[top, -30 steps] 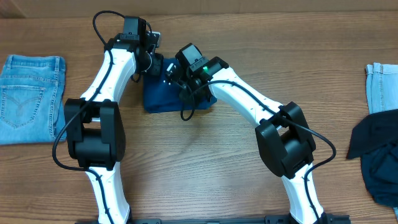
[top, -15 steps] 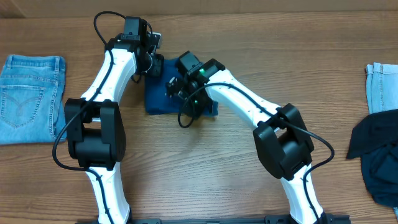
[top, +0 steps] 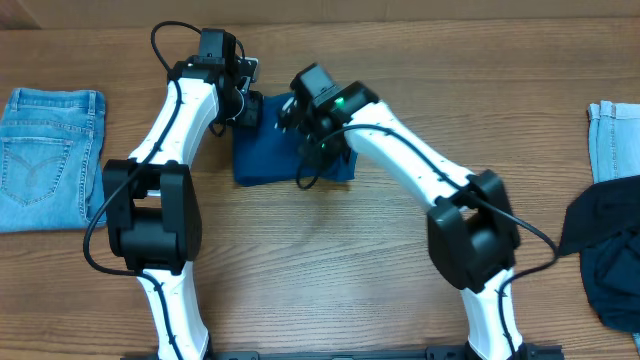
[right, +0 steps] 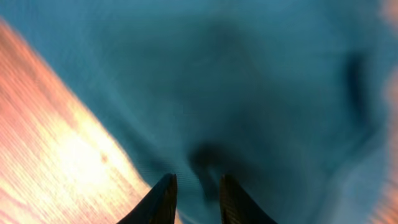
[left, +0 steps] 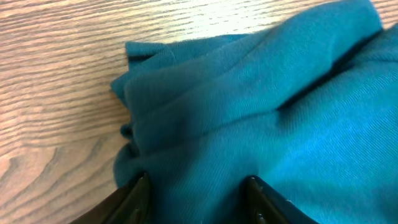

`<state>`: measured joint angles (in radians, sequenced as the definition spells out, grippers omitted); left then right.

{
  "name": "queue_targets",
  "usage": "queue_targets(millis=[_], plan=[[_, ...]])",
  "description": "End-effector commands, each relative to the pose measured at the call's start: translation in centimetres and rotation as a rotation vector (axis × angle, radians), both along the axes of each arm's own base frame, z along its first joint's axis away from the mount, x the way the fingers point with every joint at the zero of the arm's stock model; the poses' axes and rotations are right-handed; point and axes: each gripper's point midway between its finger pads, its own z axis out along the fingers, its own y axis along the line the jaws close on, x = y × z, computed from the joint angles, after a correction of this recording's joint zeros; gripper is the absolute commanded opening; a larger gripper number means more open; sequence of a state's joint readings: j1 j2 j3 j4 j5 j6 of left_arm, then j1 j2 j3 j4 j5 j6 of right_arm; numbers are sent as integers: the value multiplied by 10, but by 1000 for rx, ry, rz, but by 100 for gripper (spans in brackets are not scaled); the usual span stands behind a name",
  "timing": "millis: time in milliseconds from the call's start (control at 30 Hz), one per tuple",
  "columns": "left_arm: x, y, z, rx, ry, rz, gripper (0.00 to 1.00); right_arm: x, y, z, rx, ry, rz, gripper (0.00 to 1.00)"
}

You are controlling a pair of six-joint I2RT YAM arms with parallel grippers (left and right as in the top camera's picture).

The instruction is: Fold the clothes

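Since the blue shirt lies bunched well right of the jeans, smooth before creasing. Left gripper, spread on its jeans-side corner, should anchor. Right gripper is blurred, closure unclear; sweep it away from the jeans.

Jeans well left of shirt

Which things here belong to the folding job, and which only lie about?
In the job: deep blue wrinkly jersey garment; left gripper; right gripper.
Lying about: light-blue denim jeans, left; light-blue denim piece, right edge; dark crumpled garment.
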<state>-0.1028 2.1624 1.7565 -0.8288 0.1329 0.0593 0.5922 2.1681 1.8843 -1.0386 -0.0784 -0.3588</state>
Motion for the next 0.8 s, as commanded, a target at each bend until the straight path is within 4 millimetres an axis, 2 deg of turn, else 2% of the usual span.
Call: queue_targets(millis=[0,100,167,233,267,300,367,433,467,633,700,767], plan=[[-2,5,53,6,-97,-6,58,23,-23,44,176,17,-132,26],[-10,3,76,-8,-119,-9,59,14,-17,62,423,174,-106,26],[-16,-4,84,-48,-114,-27,59,7,-5,84,605,264,-71,19],[-26,-23,84,-158,-75,-69,57,5,13,117,856,420,-97,17],[-32,-36,83,-233,-48,-96,56,4,20,128,932,479,-100,17],[-38,-46,79,-298,-13,-112,54,4,24,130,960,508,-111,17],[-47,-58,64,-369,50,-129,53,4,25,120,946,531,-132,15],[-55,-60,43,-389,111,-125,52,4,25,99,927,575,-163,15],[-63,-59,27,-387,154,-119,52,5,22,83,917,599,-187,15],[-82,-56,-16,-370,258,-108,53,8,17,7,857,724,-284,15],[-89,-46,-42,-311,306,-89,54,8,12,-29,802,759,-341,15],[-95,-41,-59,-280,345,-78,54,6,5,-53,738,779,-399,16]])
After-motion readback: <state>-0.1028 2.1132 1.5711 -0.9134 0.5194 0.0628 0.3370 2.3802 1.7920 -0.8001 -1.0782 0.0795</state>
